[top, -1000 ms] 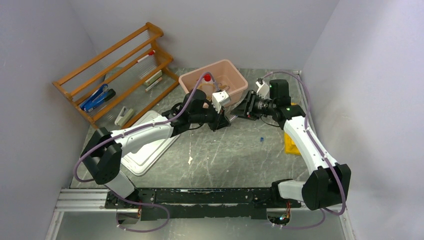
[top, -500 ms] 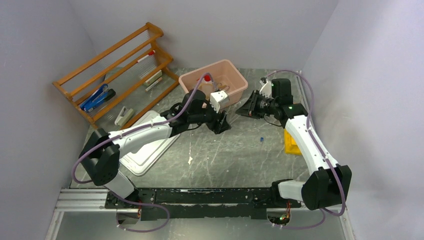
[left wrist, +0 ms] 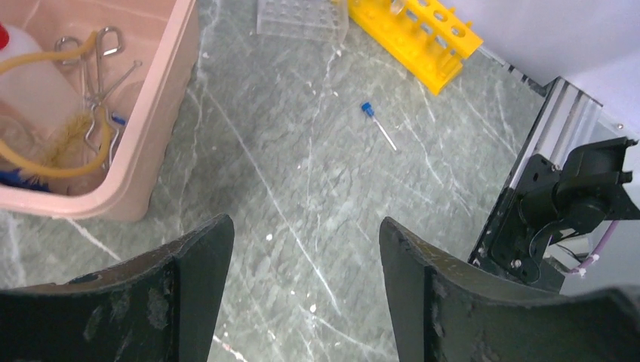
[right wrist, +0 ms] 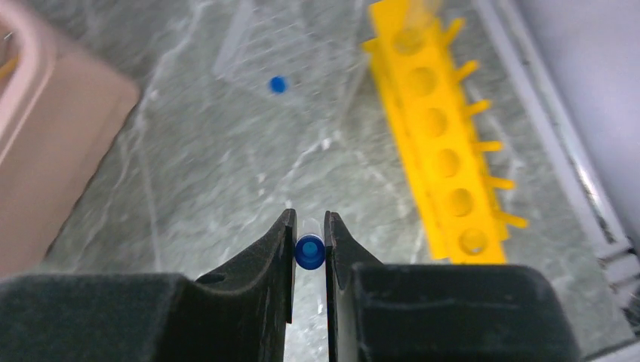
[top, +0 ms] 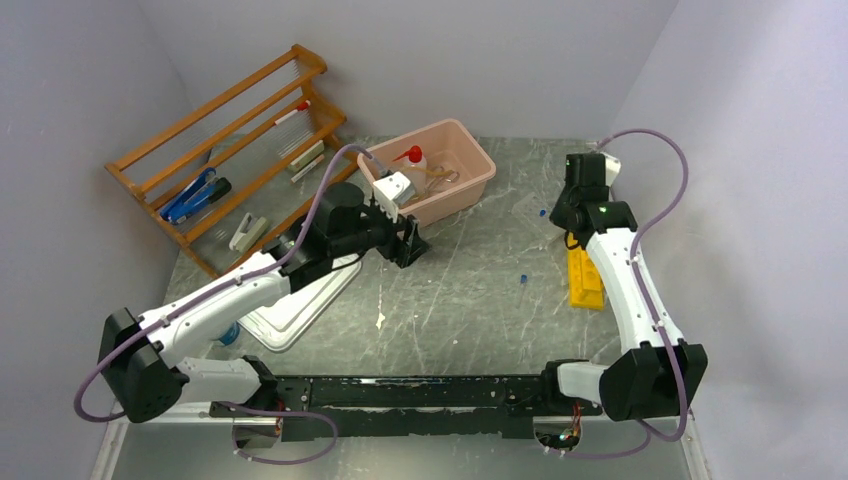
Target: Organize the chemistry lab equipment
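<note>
Blue-capped clear tube (right wrist: 309,251) sits pinched between your right fingers (right wrist: 275,260), which stand narrow around it, its blue cap facing the wrist camera. That grip hangs over the worktop (top: 460,300), well to the right of the pink tub (top: 482,168). The yellow tube rack (right wrist: 438,143) lies flat on the worktop farther right of the tub, close by the held tube, but the two do not touch.

Your left fingers (left wrist: 189,279) are spread wide with nothing between them, just on the near side of the tub. Inside the tub you can see the white red-capped squeeze bottle (top: 413,165), the metal tongs (left wrist: 98,56) and the tan rubber tubing (left wrist: 53,167) curled together.

A second blue-capped tube (left wrist: 377,127) lies loose on the worktop, to the right of the tub and nearer to you. Another blue cap (right wrist: 278,84) shows at a clear rack (left wrist: 302,16) right of the tub; you cannot tell whether it sits in the rack or on it.

The white lid (top: 300,300) rests left of the tub and nearer to you. The orange wooden shelf rack (top: 230,140) leans well to the left of the tub.
</note>
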Tool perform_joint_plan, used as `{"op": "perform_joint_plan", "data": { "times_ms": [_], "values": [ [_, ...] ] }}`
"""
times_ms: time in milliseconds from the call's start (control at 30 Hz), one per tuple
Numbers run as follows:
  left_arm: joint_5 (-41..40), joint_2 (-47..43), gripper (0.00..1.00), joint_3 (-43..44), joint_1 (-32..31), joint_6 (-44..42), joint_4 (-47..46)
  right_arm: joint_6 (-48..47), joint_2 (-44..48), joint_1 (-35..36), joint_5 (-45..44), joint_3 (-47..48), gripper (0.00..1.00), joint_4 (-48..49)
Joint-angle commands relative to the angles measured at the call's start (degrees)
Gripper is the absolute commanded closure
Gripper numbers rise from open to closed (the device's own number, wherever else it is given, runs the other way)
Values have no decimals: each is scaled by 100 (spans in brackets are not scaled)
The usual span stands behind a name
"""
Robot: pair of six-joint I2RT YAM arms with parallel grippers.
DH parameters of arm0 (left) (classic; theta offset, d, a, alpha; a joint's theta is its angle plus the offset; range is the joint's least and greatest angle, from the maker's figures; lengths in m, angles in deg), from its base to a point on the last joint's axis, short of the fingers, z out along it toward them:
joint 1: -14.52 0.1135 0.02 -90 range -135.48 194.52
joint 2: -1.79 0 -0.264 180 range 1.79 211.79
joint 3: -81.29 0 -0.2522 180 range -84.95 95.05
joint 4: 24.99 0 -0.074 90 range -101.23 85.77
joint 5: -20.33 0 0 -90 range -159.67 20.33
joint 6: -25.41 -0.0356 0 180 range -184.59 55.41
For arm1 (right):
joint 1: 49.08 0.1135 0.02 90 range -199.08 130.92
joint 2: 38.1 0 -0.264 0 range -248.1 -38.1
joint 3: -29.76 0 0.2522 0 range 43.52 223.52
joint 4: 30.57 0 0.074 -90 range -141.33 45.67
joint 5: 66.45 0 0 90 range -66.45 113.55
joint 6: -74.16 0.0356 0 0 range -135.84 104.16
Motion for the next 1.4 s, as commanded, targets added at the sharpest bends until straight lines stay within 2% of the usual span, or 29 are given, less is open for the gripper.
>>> {"op": "perform_joint_plan", "data": {
  "times_ms": [0,367,833,1367],
  "values": [
    [-313,-349,26,-252,7,-104,460,-63,-34,-293,-1066,80,91,-10],
    [-474,-503,26,-428,7,-210,393,-263,-681,-416,-661,-183,91,1426],
    [-333,-87,28,-171,7,-157,481,-762,-1109,-442,-279,-1327,91,3630],
    [-430,-122,31,-130,7,-79,381,-872,-1254,-439,25,-1942,88,4549]
  ]
}}
